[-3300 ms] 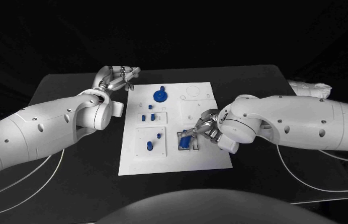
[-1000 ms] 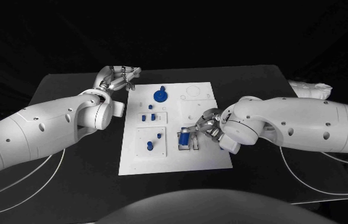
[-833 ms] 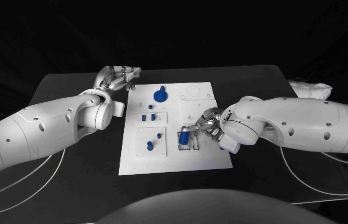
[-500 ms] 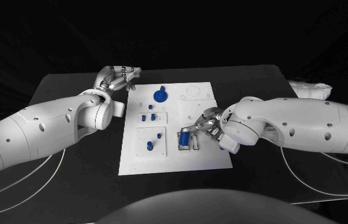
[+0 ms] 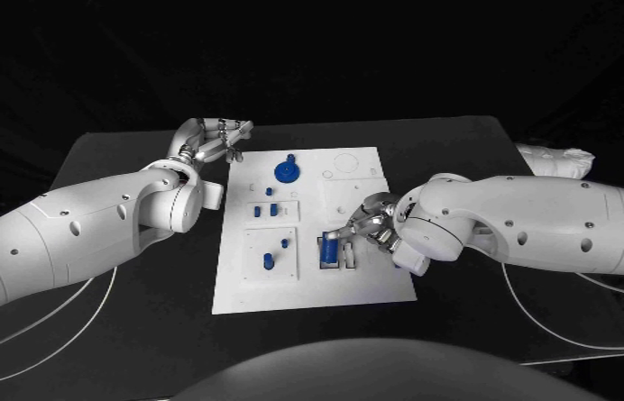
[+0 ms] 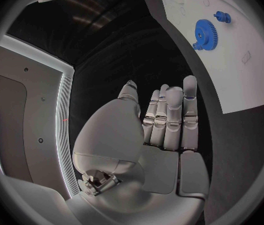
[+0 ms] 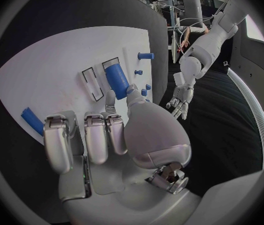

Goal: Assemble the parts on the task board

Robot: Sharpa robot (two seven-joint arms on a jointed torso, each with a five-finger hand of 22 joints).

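Right hand (image 5: 368,227) over white task board (image 5: 312,288), fingers together touching blue rectangular block (image 5: 332,249) in its slot, left hand (image 5: 208,140) beside board, fingers straight, side by side, holding nothing.

You have the task board (image 5: 312,275) lying in the middle of the table (image 5: 130,149), between the two hands. The left hand (image 5: 208,140) sits off the board's far left corner, over the table. The right hand (image 5: 368,225) is over the board's right side, beside the block (image 5: 333,249) resting in a slot there
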